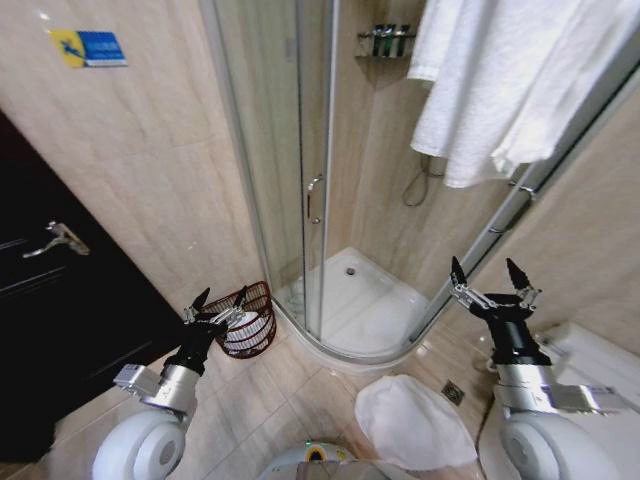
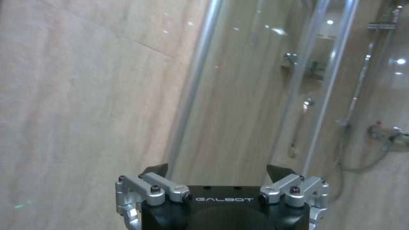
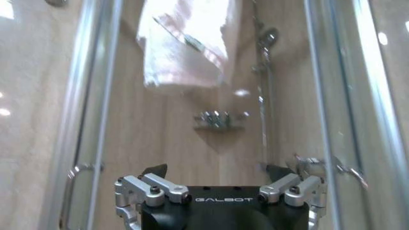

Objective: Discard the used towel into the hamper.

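Both my claws hang released and empty. Left claw (image 1: 221,299) hovers with its fingers spread just above the hamper (image 1: 250,322), which stands on the floor (image 1: 280,400) against the tiled wall (image 1: 150,150), right beside the shower's curved glass door (image 1: 275,150) and not far from the dark door (image 1: 50,300) on my left. Something white lies inside the hamper. Right claw (image 1: 492,274) is up on my right, fingers (image 1: 458,272) wide apart, near the sloping rail (image 1: 540,170) of the shower. A white towel (image 1: 500,70) hangs beside that rail, high above my right claw. Another white cloth (image 1: 410,420) lies flat on the floor before me, between my arms, near the floor drain (image 1: 452,392). From my right wrist, I see the towel (image 3: 185,43) hanging between the glass doors ahead.
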